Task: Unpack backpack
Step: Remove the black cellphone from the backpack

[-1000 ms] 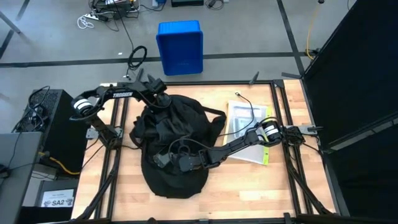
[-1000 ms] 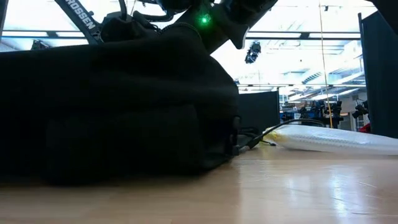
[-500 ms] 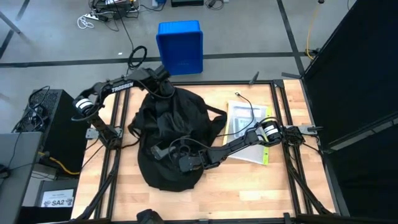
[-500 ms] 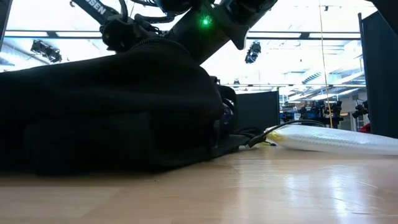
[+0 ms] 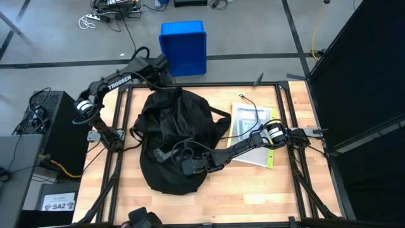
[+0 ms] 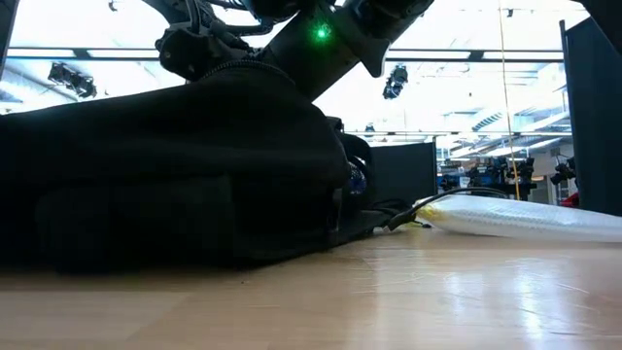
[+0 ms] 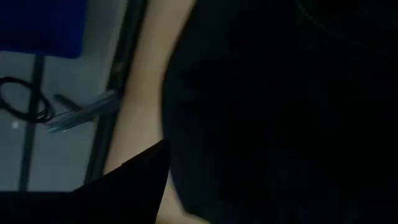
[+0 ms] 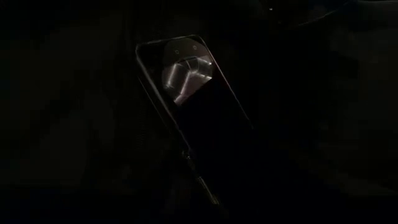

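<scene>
You have one backpack (image 5: 174, 139), black and slumped across the middle of the table (image 5: 253, 190), which is also the only table. Two dark arms work over it, so count two grippers: the left gripper (image 5: 163, 65) beyond the bag's far end and the right gripper (image 5: 166, 159) down on its fabric. Beside the bag lies one flat clear-wrapped packet (image 5: 248, 123), beyond the table's far edge stands one blue bin (image 5: 183, 47), and the right wrist view shows one dark phone-like slab (image 8: 196, 106).
</scene>
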Controlling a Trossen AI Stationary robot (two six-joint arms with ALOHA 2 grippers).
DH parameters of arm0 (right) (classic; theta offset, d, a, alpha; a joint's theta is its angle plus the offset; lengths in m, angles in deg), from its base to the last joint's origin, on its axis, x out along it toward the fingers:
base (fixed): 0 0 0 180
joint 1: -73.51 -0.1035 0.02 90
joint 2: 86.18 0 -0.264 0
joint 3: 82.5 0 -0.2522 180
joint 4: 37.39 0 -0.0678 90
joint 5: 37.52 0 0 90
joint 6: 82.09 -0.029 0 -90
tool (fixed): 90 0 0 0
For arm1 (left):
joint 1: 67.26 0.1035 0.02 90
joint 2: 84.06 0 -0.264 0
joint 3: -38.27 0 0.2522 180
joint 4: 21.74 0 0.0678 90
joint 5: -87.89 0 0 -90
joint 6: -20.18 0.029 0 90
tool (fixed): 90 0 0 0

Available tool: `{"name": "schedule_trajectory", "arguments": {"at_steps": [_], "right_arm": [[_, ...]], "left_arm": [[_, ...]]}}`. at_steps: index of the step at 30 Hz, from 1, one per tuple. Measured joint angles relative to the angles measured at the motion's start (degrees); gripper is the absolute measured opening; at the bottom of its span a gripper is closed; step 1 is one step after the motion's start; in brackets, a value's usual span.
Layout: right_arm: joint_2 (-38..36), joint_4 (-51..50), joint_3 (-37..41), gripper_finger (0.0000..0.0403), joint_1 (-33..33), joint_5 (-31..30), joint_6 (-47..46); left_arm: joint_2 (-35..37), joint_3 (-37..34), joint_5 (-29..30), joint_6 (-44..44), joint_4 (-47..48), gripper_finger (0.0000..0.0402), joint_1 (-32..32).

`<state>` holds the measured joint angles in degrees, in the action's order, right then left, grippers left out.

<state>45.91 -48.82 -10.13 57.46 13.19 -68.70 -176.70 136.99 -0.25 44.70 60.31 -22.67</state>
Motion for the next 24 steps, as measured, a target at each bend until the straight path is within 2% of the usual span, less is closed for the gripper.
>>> {"name": "schedule_trajectory", "arguments": {"at_steps": [8, 10, 13, 17, 24], "right_arm": [[0.00, 0.00, 0.00, 0.0229, -0.01, 0.02, -0.26], [0.00, 0.00, 0.00, 0.0233, -0.02, 0.02, -0.26], [0.00, 0.00, 0.00, 0.0237, -0.02, 0.02, -0.26], [0.00, 0.00, 0.00, 0.0236, -0.02, 0.02, -0.26], [-0.02, 0.57, 0.00, 0.0224, -0.02, 0.00, -0.30]], "left_arm": [[0.13, 14.74, 0.06, -3.16, 13.62, 0.0276, 1.06], [1.05, 17.43, -1.62, -4.53, 18.15, 0.0275, 0.61], [4.89, 17.75, -5.62, -5.26, 21.41, 0.0270, -1.95], [13.29, 13.44, -8.64, -10.41, 19.78, 0.0260, -8.60], [29.38, -3.84, -6.55, -26.27, 5.05, 0.0253, -30.42]]}}
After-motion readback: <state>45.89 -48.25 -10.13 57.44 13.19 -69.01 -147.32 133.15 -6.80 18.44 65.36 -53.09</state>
